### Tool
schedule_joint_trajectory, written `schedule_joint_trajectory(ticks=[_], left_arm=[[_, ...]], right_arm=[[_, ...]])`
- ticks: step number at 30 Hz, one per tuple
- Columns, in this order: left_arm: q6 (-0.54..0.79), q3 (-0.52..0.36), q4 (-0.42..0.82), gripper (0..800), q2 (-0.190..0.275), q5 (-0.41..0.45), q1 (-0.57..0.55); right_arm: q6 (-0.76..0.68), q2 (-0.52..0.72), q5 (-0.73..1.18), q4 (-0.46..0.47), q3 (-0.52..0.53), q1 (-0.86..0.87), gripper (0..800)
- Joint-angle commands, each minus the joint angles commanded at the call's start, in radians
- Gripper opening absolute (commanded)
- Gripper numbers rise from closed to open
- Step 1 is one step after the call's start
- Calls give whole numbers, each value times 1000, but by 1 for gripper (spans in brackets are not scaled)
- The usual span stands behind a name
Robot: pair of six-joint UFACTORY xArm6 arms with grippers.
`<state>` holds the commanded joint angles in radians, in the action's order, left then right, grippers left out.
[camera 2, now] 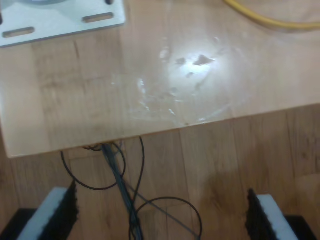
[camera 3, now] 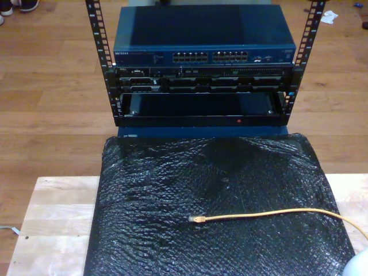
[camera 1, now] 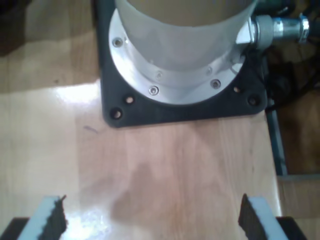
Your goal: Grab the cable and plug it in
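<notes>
The yellow-orange cable [camera 3: 270, 214] lies on a black bubble-wrap sheet [camera 3: 172, 190] in the exterior view, running in from that view's right. Its small clear plug [camera 3: 197, 219] rests near the sheet's middle. A stretch of the same cable [camera 2: 265, 20] crosses the wooden tabletop in the second wrist view, far from the fingers. My second gripper [camera 2: 162, 215] is open over the table's edge and the floor, holding nothing. My first gripper [camera 1: 152, 220] is open above bare wood, facing a white arm base [camera 1: 185, 40] on a black plate.
A rack holds a blue network switch [camera 3: 204, 43] with rows of ports [camera 3: 210, 57] behind the table. A white arm part [camera 3: 359, 267] shows at the exterior view's lower right corner. Thin black wires [camera 2: 125, 190] lie on the floor, and a white plate [camera 2: 60, 20] sits on the table.
</notes>
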<state>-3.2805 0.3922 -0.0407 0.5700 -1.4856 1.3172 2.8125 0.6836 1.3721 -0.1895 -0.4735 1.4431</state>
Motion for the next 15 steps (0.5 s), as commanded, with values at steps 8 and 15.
schedule_joint_trajectory(ticks=[8, 15], left_arm=[[-104, 69, -77, 800, 0, -69, -101], [-147, 81, -80, 800, -2, -97, -153]], right_arm=[[-120, -49, 89, -23, -103, -77, 796], [-181, -75, 190, -95, -193, -120, 796]])
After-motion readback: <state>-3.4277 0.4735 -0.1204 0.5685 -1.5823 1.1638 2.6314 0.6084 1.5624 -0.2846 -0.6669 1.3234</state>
